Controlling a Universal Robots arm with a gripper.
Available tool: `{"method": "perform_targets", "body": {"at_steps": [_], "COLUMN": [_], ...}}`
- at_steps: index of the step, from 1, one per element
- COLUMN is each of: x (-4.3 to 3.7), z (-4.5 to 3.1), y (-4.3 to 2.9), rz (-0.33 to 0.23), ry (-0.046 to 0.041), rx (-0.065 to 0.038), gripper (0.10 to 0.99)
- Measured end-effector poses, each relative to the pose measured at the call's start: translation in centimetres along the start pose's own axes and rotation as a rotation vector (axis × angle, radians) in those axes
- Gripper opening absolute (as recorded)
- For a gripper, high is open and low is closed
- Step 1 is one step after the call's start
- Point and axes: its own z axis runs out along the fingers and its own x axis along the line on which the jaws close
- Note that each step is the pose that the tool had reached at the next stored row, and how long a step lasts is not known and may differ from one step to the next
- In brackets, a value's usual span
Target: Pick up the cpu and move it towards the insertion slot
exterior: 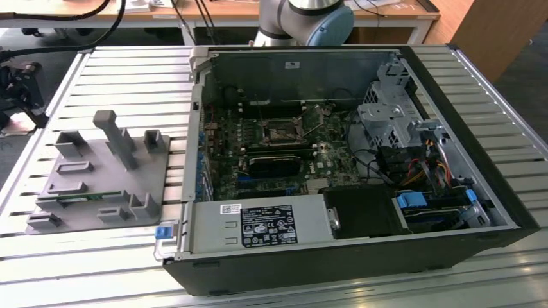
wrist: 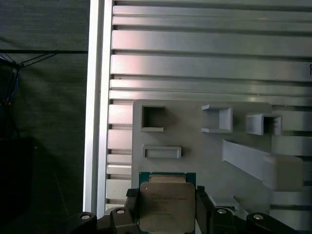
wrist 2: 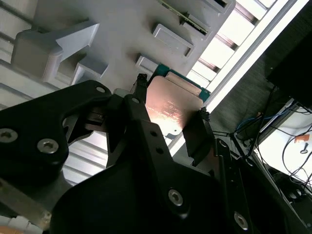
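The cpu (wrist: 165,204) is a flat square chip with a shiny metal top and a green rim, also seen in the second wrist view (wrist 2: 171,111). My gripper (wrist: 166,210) (wrist 2: 171,101) is shut on it, one black finger on each of two opposite sides. The chip is held up in the air, clear of the gray plastic tray (wrist: 195,146) (wrist 2: 122,29). In the exterior view, the insertion slot (exterior: 281,133) is a square dark socket with a silver frame on the green board inside the open computer case (exterior: 342,160).
The gray tray (exterior: 94,173), with upright posts and pockets, lies on the slatted metal table (exterior: 128,64) at the exterior view's left of the case. A green memory stick (exterior: 81,199) lies in the tray. The arm's base (exterior: 304,19) stands behind the case.
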Motion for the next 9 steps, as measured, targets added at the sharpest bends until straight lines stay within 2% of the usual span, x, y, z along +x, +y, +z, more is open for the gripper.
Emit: {"method": "perform_targets", "body": {"at_steps": [9], "x": [0.01], "z": [-1.25], "y": [0.12], "rz": [0.000], "ry": [0.0001], "rx": [0.003], "gripper": [0.545]}}
